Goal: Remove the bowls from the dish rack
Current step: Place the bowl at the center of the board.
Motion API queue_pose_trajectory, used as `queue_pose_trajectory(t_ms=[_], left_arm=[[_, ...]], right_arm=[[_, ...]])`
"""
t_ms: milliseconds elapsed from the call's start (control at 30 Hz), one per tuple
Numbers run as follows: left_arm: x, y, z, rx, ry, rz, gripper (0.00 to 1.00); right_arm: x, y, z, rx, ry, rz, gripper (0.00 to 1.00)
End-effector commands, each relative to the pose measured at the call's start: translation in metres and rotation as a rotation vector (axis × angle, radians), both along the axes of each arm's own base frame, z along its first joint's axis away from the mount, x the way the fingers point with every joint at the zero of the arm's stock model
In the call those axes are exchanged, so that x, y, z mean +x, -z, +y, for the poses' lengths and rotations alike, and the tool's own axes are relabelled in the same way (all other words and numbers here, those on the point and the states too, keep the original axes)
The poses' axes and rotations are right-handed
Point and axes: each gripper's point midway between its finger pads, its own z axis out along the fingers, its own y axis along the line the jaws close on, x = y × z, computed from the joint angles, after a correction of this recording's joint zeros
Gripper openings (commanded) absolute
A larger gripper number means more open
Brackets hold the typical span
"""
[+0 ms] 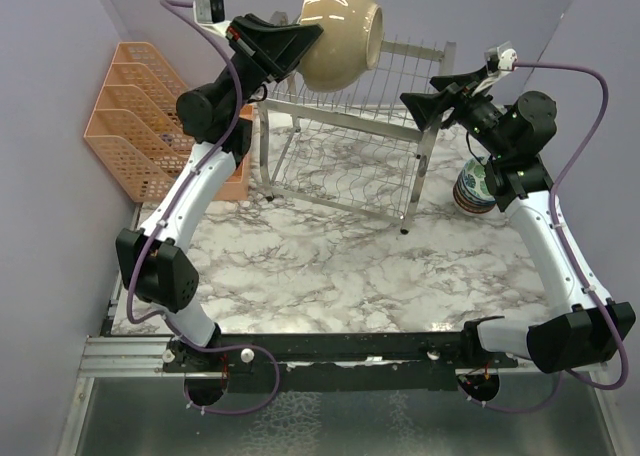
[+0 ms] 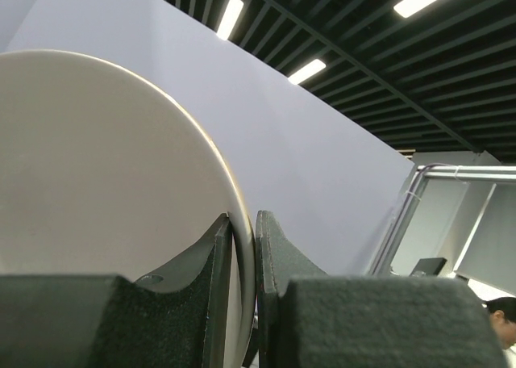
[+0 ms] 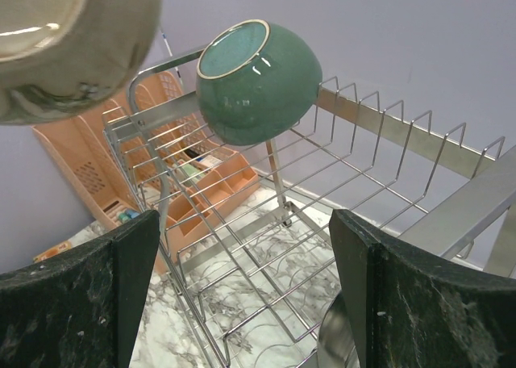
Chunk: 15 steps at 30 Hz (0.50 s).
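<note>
My left gripper [image 1: 306, 42] is shut on the rim of the large cream bowl [image 1: 342, 31] and holds it in the air above the back left of the silver dish rack [image 1: 350, 146]. In the left wrist view the rim of the cream bowl [image 2: 97, 166] sits pinched between the fingers [image 2: 274, 263]. The teal bowl [image 3: 254, 81] rests tilted on the rack's upper tier [image 3: 363, 134]; in the top view it is hidden. My right gripper [image 1: 422, 102] is open and empty at the rack's right end, apart from both bowls [image 3: 242, 287]. The cream bowl [image 3: 64, 45] shows at the upper left of the right wrist view.
A stack of small patterned bowls [image 1: 475, 186] stands on the marble table [image 1: 330, 266] right of the rack, under my right arm. An orange mesh organizer [image 1: 135, 116] stands at the left against the wall and also shows in the right wrist view [image 3: 89, 166].
</note>
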Motion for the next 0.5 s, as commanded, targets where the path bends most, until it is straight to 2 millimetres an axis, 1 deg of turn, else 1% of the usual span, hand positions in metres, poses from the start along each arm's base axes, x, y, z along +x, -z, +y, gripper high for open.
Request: queue_pose_trajectory(t_ms=[0, 133, 367, 433, 467], left_arm=[[-0.108, -0.067, 0.056, -0.201, -0.024, -0.299, 0.00], [-0.118, -0.062, 0.060, -0.189, -0.015, -0.284, 0.00], [-0.143, -0.051, 0.066, -0.168, -0.014, -0.273, 0.00], [-0.146, -0.046, 0.068, -0.158, -0.029, -0.262, 0.00], [-0.145, -0.040, 0.067, -0.148, -0.035, -0.246, 0.00]], right_arm=[[-0.001, 0.023, 0.005, 0.002, -0.027, 0.080, 0.86], [-0.002, 0.021, 0.004, 0.003, -0.027, 0.078, 0.86], [-0.003, 0.022, 0.007, 0.014, -0.041, 0.082, 0.86], [-0.003, 0.022, 0.007, 0.018, -0.045, 0.081, 0.86], [-0.004, 0.022, 0.007, 0.018, -0.046, 0.083, 0.86]])
